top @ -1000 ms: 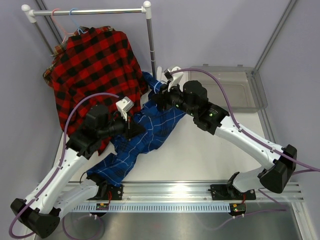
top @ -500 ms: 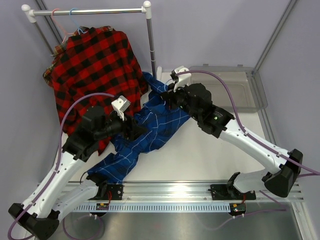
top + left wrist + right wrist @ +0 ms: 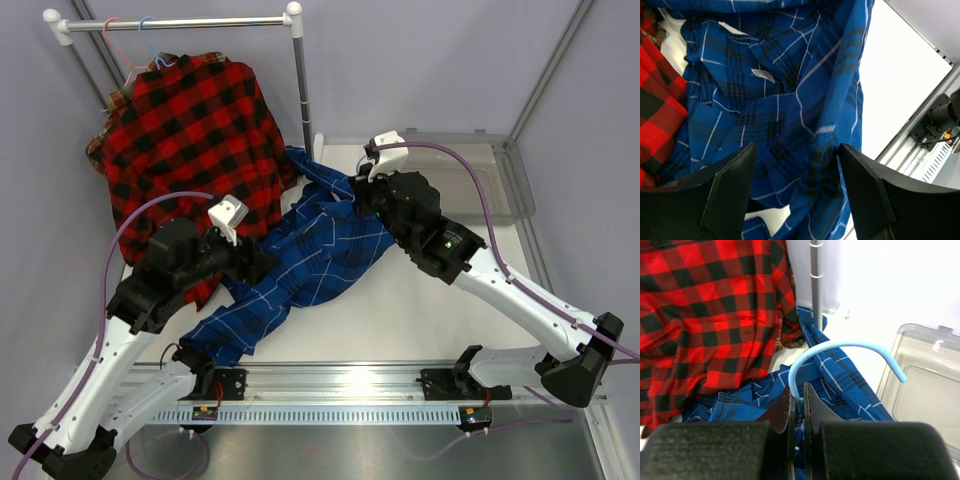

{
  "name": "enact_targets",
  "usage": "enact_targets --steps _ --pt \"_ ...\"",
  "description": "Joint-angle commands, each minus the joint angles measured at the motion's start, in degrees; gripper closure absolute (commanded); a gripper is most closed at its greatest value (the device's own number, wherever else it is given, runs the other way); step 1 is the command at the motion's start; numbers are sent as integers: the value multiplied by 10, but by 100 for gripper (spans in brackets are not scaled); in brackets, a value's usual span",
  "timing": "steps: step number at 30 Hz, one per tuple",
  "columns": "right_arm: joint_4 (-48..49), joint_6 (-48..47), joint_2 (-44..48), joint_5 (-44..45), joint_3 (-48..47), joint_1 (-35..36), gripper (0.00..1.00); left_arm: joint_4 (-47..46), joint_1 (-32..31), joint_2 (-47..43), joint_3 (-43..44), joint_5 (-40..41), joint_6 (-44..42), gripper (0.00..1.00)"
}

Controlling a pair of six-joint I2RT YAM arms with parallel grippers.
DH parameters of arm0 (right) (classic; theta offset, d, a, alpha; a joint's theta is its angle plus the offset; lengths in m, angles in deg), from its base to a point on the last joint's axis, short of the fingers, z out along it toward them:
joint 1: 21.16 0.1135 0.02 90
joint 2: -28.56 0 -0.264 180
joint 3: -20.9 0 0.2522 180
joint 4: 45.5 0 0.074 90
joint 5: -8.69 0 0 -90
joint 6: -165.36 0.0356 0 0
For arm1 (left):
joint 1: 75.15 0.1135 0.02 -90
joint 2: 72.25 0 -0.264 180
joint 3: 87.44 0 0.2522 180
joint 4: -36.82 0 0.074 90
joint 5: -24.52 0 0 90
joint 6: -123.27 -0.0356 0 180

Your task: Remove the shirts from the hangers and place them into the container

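Since a second ago the left gripper [image 3: 796,150] has opened above the blue white-lined plaid shirt [image 3: 310,255], while the right gripper [image 3: 798,392], pinching a thin light-blue wire hanger [image 3: 840,346], backs toward the shirtless clear grey plastic bin [image 3: 520,185] beside it; the red-and-black check shirt [image 3: 190,130] remains hung.

Blue shirt [image 3: 310,255] with white lines: rumpled, partly lifted in a diagonal band from 7 o'clock through the centre toward 12 o'clock, narrowing to a sleeve at the upper end.

Red-and-black check shirt [image 3: 190,130]: hanging broad at 10 to 11 o'clock, lower edge touching the blue shirt.

Brown/olive shirt [image 3: 97,150]: behind the red one, only a sliver showing at its 9 o'clock edge.

Pink-red hanger [image 3: 112,40] and light blue hanger [image 3: 148,40]: hooks side by side at 11 o'clock, pink-red on the left.

Second light blue hanger [image 3: 850,347]: hook arching above the blue shirt's upper end, wire pinched between the closed fingers of the right gripper [image 3: 797,400].

Container [image 3: 516,190]: shallow, clear grey-tinted, rounded corners, at 2 o'clock, near the blue shirt's upper end but apart from it.
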Motion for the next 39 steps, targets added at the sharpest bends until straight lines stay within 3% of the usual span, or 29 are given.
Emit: enact_targets --steps 1,9,12,16,17,18,29,39 --pt "18 -14 12 47 -4 1 100 2 -2 -3 16 -15 9 30" --pt "20 -15 14 75 -3 0 100 2 -2 -5 -9 -32 18 38" --pt "23 -15 15 74 -2 0 100 1 -2 2 -9 -39 23 46" --pt "22 -15 15 73 -4 0 100 1 -2 16 -4 -53 26 76" --pt "21 -15 15 76 -4 1 100 1 -2 17 -2 -52 26 94" --pt "19 -15 16 79 -4 1 100 2 -2 17 -2 -51 26 100" --pt "-21 -42 61 212 26 -2 100 26 -2 -65 -23 41 24 100" --pt "-37 -44 93 229 33 -14 100 34 -2 -90 -57 51 40 100"
